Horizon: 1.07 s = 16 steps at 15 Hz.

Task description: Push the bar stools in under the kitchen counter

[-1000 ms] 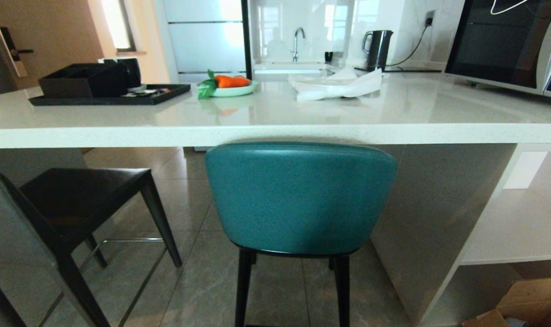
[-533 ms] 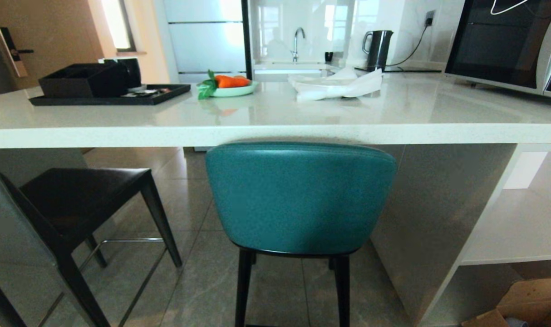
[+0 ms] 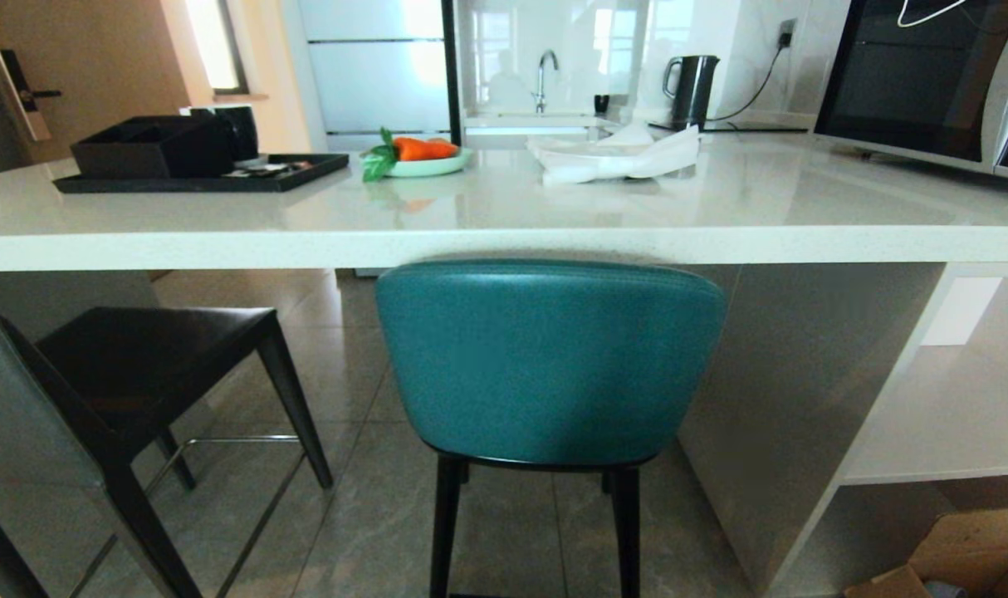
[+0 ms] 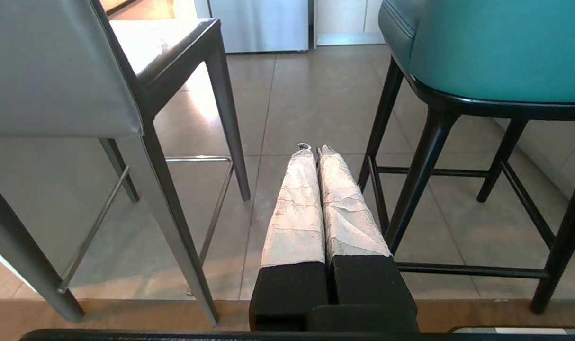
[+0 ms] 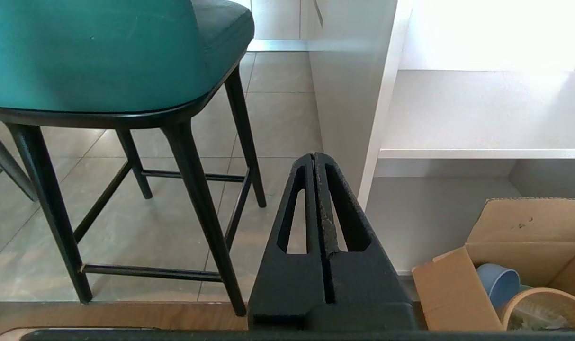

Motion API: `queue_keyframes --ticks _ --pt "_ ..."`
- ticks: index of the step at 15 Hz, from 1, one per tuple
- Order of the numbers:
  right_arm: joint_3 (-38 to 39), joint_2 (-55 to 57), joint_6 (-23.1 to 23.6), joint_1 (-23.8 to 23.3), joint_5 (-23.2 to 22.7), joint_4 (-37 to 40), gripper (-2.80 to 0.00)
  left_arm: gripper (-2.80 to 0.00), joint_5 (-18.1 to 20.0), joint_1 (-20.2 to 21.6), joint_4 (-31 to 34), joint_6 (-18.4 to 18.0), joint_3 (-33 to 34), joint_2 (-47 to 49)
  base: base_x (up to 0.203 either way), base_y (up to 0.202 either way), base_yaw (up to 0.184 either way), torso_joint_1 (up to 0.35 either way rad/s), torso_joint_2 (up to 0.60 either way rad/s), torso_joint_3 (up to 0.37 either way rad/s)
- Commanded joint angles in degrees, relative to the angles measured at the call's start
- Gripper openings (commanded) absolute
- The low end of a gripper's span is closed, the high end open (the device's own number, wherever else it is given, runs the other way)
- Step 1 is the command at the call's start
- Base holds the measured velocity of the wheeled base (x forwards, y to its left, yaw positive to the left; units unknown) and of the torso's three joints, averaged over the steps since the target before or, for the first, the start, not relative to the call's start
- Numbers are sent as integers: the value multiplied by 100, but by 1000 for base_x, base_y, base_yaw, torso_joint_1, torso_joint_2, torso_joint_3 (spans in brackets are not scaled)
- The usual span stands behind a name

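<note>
Teal stool [image 3: 550, 361]: centre of head view, rounded back facing the camera, top of back just under the counter edge; thin black legs on the tile floor [image 3: 371, 531].
Grey stool [image 3: 97, 390]: 8 o'clock of the teal stool, angled, dark seat partly under the counter, boxy back out toward the camera.
Counter [image 3: 504, 241]: white speckled worktop spanning the full width at 12 o'clock; white slab end panel [image 3: 803, 399] at 3 o'clock of the teal stool.
On counter: black tray [image 3: 197, 174], plate with carrot [image 3: 421, 158], white cloth [image 3: 616, 158]. Kettle [image 3: 691, 87] on the far worktop behind; microwave [image 3: 927, 75] at 2 o'clock.
Left end effector [image 4: 314, 151]: low, in the gap between the two stools, taped fingers pressed together, holding nothing.
Right end effector [image 5: 315, 158]: low, between the teal stool's legs and the end panel, fingers fully closed, empty.
Cardboard box [image 5: 505, 265]: on the floor beside the end panel, blue cup [image 5: 498, 284] inside.
Contact: neither end effector touches a stool.
</note>
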<state>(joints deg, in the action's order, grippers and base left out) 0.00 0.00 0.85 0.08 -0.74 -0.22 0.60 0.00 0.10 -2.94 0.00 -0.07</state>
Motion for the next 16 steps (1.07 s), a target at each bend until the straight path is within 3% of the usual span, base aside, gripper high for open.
queue_keyframes --ticks 1,16 --pt "26 9 3 10 -5 -4 -280 -280 -7 0 -1 4 26 7 0 0 0 0 0 0" --pt "26 9 -6 10 -8 -4 -280 -280 -7 0 8 4 18 7 0 0 0 0 0 0"
